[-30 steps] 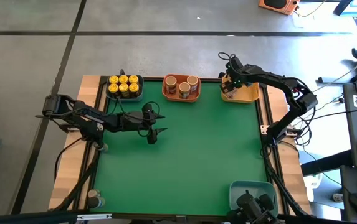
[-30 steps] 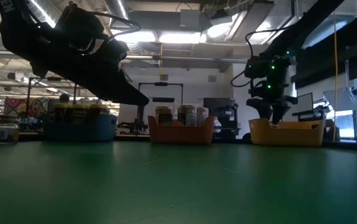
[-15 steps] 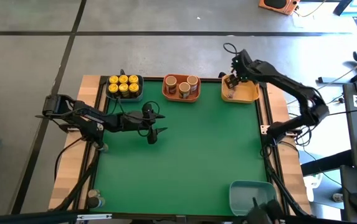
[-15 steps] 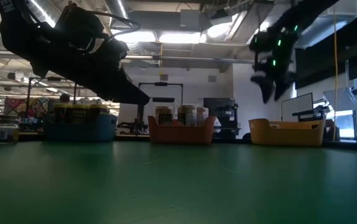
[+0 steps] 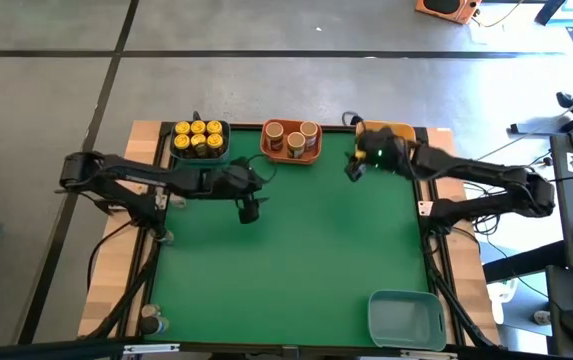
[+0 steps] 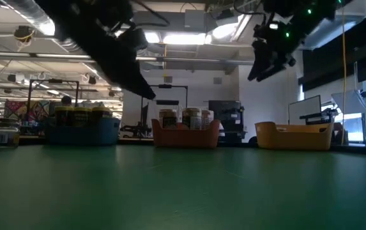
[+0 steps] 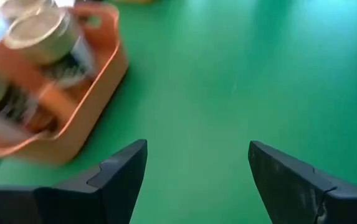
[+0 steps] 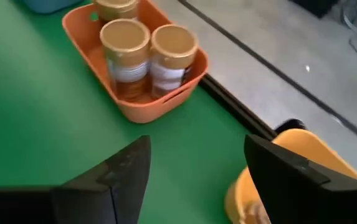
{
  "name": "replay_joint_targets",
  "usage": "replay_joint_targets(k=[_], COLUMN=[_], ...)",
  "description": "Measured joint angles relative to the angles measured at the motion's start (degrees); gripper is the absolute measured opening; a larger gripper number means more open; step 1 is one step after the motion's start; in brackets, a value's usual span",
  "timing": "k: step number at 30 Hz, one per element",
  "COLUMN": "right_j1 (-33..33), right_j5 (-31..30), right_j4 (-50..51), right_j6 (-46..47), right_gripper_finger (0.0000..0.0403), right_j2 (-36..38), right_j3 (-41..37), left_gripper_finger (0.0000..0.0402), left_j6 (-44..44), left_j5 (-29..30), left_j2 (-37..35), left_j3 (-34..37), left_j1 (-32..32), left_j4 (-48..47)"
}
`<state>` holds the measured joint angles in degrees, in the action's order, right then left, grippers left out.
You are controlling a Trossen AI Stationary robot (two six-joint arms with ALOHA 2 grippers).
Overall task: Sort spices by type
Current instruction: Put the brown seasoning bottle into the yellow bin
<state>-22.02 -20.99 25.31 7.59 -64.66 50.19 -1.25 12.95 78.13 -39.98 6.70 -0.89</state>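
Note:
Several yellow-lidded spice jars (image 5: 198, 139) stand in the blue bin (image 5: 222, 152) at the far left. Three tan-lidded jars (image 8: 148, 45) stand in the orange bin (image 5: 291, 155) next to it. The yellow bin (image 5: 398, 131) at the far right is partly hidden by my right arm. My left gripper (image 7: 197, 168) hovers open above the green mat, near the orange bin, with nothing between its fingers. My right gripper (image 8: 197, 171) hangs open and empty over the mat between the orange and yellow bins (image 8: 303, 155).
A pale blue bin (image 5: 403, 317) sits at the near right corner. A lone jar (image 5: 150, 321) stands off the mat at the near left. The middle of the green mat (image 5: 296, 250) is bare. Wooden table edges frame the mat.
My right gripper has risen out of the yellow bin and swung toward the table's left and near side, now tipped forward over the mat. My left gripper has lifted and turned a little, staying open.

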Motion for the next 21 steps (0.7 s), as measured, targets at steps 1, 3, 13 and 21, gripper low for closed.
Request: replay_joint_targets(k=[1,3,13,21], right_j1=[1.0,2.7,9.4,10.9], right_j5=[-0.8,-1.4,2.3,2.6], right_j4=[-2.5,-7.3,-32.9,-36.2], right_j6=[0.0,0.1,-1.9,-3.3], right_gripper_finger=[0.0257,0.0257,0.0257,0.0257], right_j2=[0.0,0.0,-0.2,-1.5], right_j3=[-2.1,-6.0,-16.4,-17.1], left_gripper_finger=[0.0279,0.0279,0.0279,0.0279], left_j6=[0.9,2.6,23.4,27.9], left_j5=[0.8,2.6,6.6,3.9], left_j2=[-0.4,-0.6,-0.5,-0.5], left_j3=[-2.9,-8.3,-16.5,-15.0], left_j1=[0.0,0.0,2.4,6.0], left_j4=[-6.7,-19.0,-65.1,-70.3])
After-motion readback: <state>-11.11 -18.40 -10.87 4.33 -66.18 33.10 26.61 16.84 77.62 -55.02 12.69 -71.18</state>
